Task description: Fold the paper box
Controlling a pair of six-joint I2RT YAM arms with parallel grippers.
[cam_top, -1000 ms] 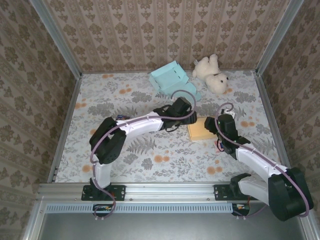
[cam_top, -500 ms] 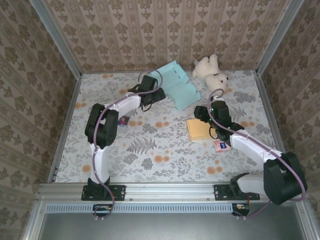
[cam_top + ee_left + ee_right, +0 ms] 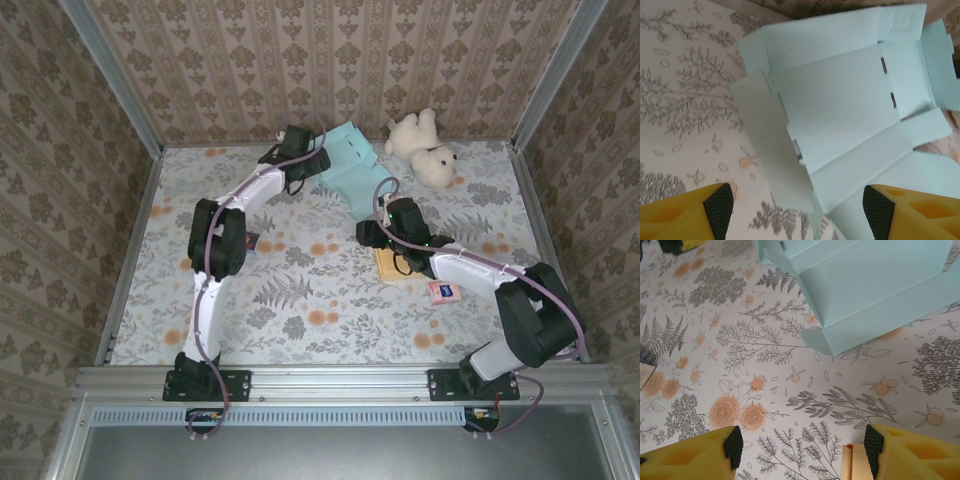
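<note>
The pale blue-green paper box (image 3: 350, 165) sits at the far middle of the floral-printed table (image 3: 300, 300), near the patterned back wall (image 3: 330, 70); it is not closed up, its cardboard panels and flaps partly spread and some raised along their creases. A white plush teddy bear (image 3: 425, 145) lies just to its right, apart from it.

The left gripper (image 3: 312, 165) reaches to the box's left side; in the left wrist view its yellow fingers (image 3: 680, 215) with black pads stand wide apart above the box's open inside, a long side flap running down between them; they clasp nothing, and whether either pad touches the cardboard I cannot tell.

The right gripper (image 3: 366, 232) hangs over the table nearer the arms, short of the box's near corner; in the right wrist view its fingers (image 3: 685, 457) are likewise spread wide over bare floral print, with nothing between them, and the box's near corner lies beyond them, well apart. A flat yellow rectangular pad (image 3: 392, 265) lies under the right arm's wrist, its edge showing beside the right-hand finger; a small printed card (image 3: 443, 292) lies on the table near that arm, and another small dark card (image 3: 250, 241) beside the left arm.
</note>
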